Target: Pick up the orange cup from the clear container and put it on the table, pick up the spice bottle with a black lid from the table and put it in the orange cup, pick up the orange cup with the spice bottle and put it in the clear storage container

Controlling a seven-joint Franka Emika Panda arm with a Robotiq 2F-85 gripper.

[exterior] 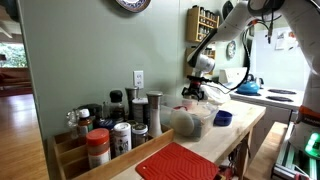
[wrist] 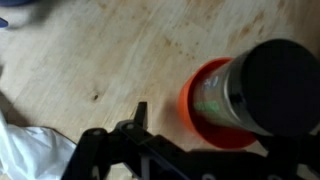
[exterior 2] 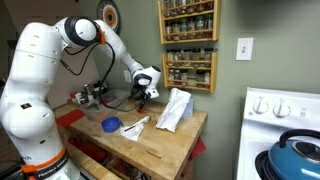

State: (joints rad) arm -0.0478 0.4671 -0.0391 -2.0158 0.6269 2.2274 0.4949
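- Cup?
- Orange cup [wrist: 203, 112], round smooth plastic, sitting on the pale grainy wood table [wrist: 100, 55]. A bottle [wrist: 285, 85] with a round black lid is standing in it. Only the wrist view is showing this clearly.
- Gripper?
- Gripper [exterior 2: 143, 96] is hovering low. One dark finger [wrist: 139, 112] is showing beside the cup. Released.
- Else?
- Blue cup [exterior 2: 112, 125] and crumpled white cloth [exterior 2: 172, 110] are lying nearby.

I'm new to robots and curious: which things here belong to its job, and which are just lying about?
Job: small orange-red plastic cup; black-lidded spice bottle standing in it; rounded clear container.
Lying about: small blue cup; white cloth; red mat; wall spice rack.
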